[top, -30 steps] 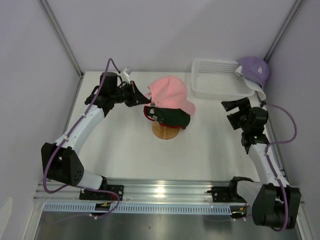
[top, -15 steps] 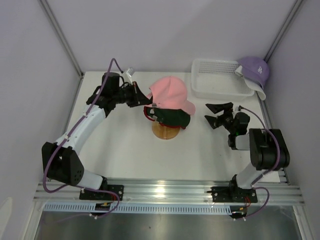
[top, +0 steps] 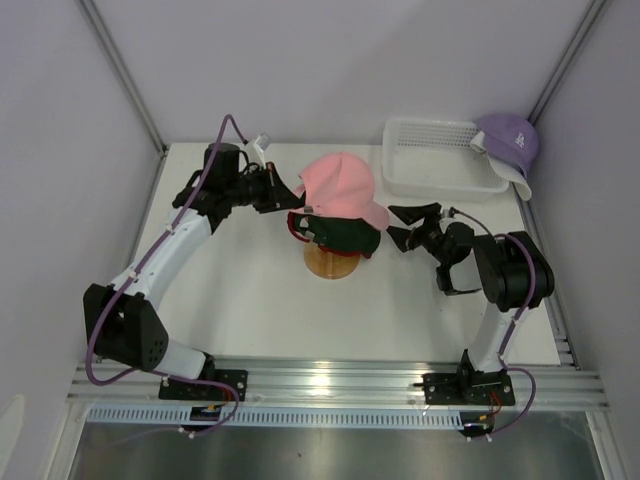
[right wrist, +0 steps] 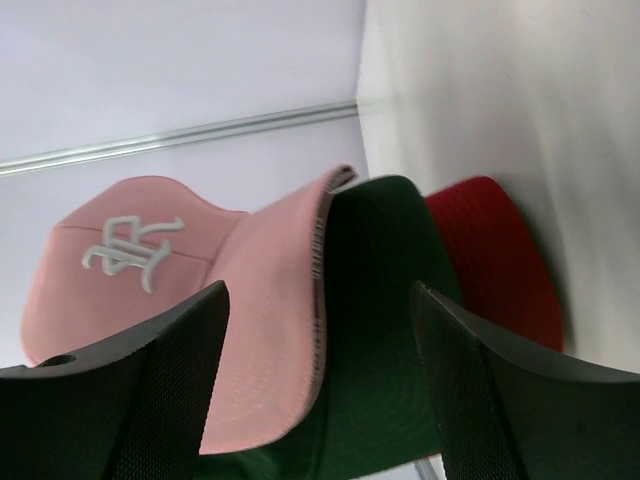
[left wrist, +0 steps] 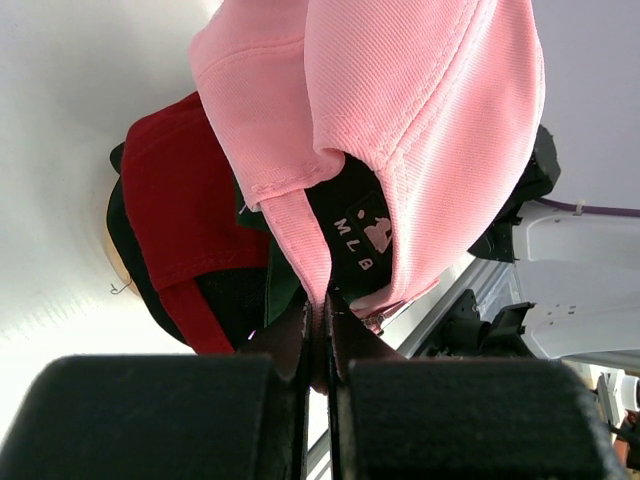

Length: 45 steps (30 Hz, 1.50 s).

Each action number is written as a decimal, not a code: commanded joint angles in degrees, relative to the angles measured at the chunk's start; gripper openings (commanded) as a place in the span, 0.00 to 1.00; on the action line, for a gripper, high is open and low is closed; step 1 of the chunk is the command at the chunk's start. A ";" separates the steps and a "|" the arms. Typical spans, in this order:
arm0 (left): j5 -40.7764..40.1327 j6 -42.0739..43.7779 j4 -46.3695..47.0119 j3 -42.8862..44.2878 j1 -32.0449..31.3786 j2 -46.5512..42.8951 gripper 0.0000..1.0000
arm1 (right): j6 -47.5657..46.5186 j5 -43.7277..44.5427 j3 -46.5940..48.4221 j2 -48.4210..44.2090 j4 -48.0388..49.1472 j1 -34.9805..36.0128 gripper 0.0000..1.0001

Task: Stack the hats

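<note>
With the left gripper [left wrist: 318, 325] pinching the pink cap's [top: 340, 180] rear, the right gripper [top: 400, 226], jaws apart, should clamp its brim [right wrist: 265, 330] squarely.

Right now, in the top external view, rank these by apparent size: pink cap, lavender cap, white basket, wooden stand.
Largest to smallest:
1. white basket
2. pink cap
3. lavender cap
4. wooden stand
The stand is mostly hidden under the caps, so only its visible part is ranked.

The tan stand [top: 330, 263] carries a pink cap [top: 340, 183] with a white logo, a green-brimmed black cap [top: 345, 235] and a red cap [left wrist: 175, 200]. Right of the stand: lavender cap [top: 510, 140], white mesh basket [top: 430, 150].
</note>
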 commanded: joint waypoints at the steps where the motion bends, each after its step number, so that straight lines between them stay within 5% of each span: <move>1: 0.37 1.69 0.24 1.74 -0.43 -0.08 0.01 | -3.15 1.75 2.69 -3.69 3.97 0.25 0.76; 4: 0.72 1.60 0.42 1.82 -0.52 0.18 0.01 | -4.22 2.45 3.75 -4.58 1.05 0.77 0.75; 10: 1.08 1.95 0.24 2.26 -0.87 0.45 0.01 | 0.26 1.14 7.09 0.69 4.92 2.88 0.59; 20: 0.11 3.09 -0.72 3.40 -1.31 0.18 0.01 | -0.25 0.43 7.36 0.17 6.06 2.97 0.05; 22: -0.50 3.44 -1.25 3.84 -1.39 0.18 0.01 | -2.53 0.35 7.79 -1.49 5.10 2.62 0.00; 33: -3.50 5.11 -5.12 13.07 -1.40 -0.25 0.01 | -2.39 -1.06 12.19 -7.12 8.95 -0.62 0.00; 45: -5.69 5.55 -5.38 10.97 -3.24 -4.82 0.02 | -0.34 -2.20 5.43 -11.34 13.01 -5.02 0.00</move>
